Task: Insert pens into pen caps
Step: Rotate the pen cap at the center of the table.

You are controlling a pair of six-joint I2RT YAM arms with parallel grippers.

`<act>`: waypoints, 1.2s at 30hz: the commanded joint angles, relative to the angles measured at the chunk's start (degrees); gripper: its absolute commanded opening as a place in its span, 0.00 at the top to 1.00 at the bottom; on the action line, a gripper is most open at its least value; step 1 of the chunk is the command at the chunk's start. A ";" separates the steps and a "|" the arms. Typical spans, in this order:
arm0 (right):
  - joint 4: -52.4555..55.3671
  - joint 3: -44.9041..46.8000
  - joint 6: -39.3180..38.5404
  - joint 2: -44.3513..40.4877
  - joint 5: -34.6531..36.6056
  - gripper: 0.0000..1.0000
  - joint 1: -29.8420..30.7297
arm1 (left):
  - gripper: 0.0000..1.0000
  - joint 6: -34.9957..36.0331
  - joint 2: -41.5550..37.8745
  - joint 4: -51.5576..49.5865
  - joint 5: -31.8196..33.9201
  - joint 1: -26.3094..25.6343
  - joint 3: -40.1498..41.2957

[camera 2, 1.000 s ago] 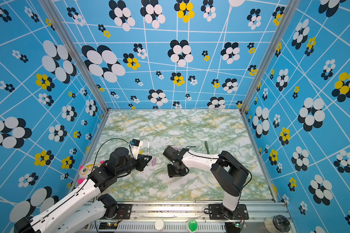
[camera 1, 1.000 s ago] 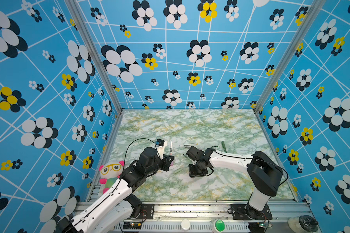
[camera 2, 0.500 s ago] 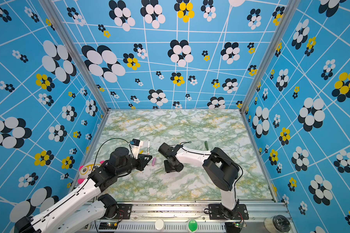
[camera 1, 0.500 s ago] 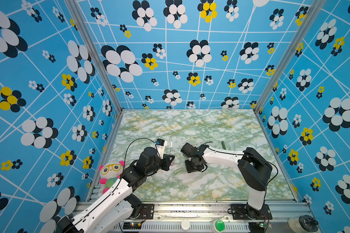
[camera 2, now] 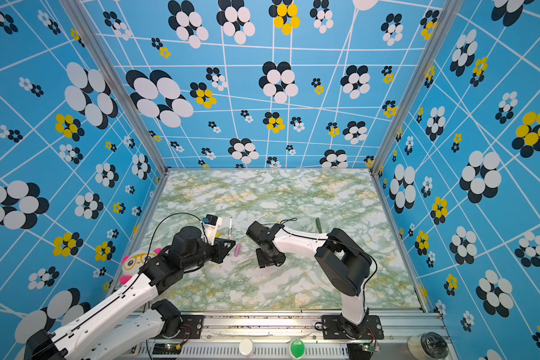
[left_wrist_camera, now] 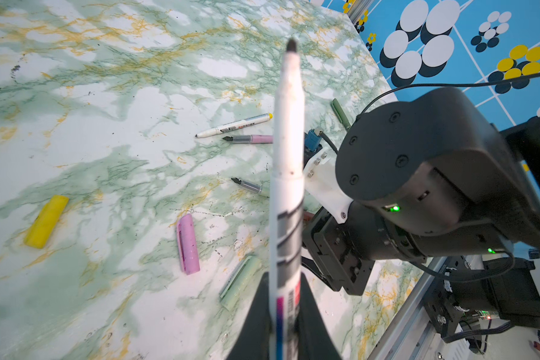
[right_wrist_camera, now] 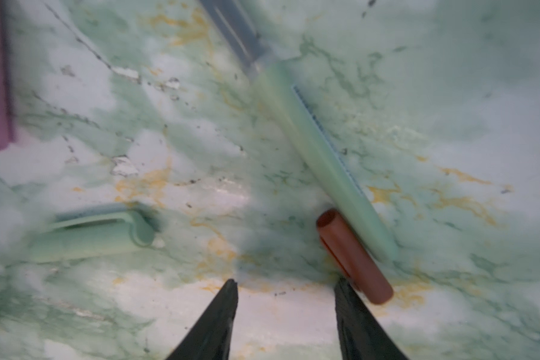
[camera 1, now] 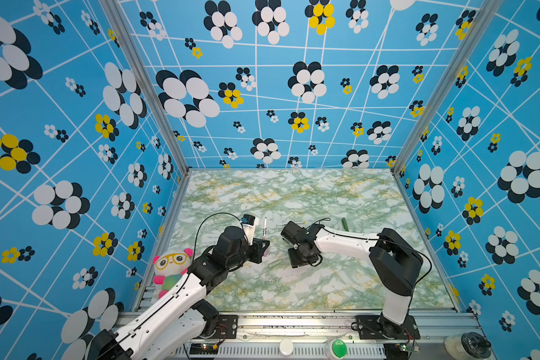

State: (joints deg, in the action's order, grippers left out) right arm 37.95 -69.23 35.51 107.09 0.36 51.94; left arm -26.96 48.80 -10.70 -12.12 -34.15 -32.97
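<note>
The left pincer (left_wrist_camera: 286, 280) is clenched on a white-barrelled pen (left_wrist_camera: 289, 174). The right pincer (right_wrist_camera: 286, 285) hangs spread and empty over the table (camera 1: 325, 193), 1 finger just beside the brown cap (right_wrist_camera: 353, 255), which touches the pale green pen (right_wrist_camera: 318, 149). The pink cap (left_wrist_camera: 187, 243) lies between both pincers.

Bare marble across the far half of the table (camera 1: 293, 190) and along its near edge: open passage. Mid-table, left of centre, pink cap (camera 2: 237, 249) and pale green cap (camera 2: 245, 263) obstruct. Brown cap (right_wrist_camera: 353, 258) and pale green pen (right_wrist_camera: 318, 156) crowd one finger of the spread right gripper (right_wrist_camera: 286, 282).
</note>
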 commanded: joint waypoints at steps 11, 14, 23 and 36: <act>0.02 -2.05 -3.79 1.20 0.69 0.46 -4.71 | 1.00 0.56 -0.57 0.94 -0.47 0.41 -0.94; 0.21 -4.42 -4.72 3.31 0.35 0.46 -5.10 | 1.00 0.51 -0.71 0.59 -0.51 0.40 -1.11; 0.67 -7.59 -7.04 6.46 2.08 0.46 -5.19 | 1.00 0.56 -1.33 -0.02 -0.15 0.40 -1.04; 2.66 -8.83 -8.03 8.30 7.64 0.53 -6.78 | 1.00 0.57 -0.46 0.77 -0.49 0.40 -1.14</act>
State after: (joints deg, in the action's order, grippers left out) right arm 38.59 -77.34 27.92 113.34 6.11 45.87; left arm -26.96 48.27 -10.72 -12.16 -34.15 -32.97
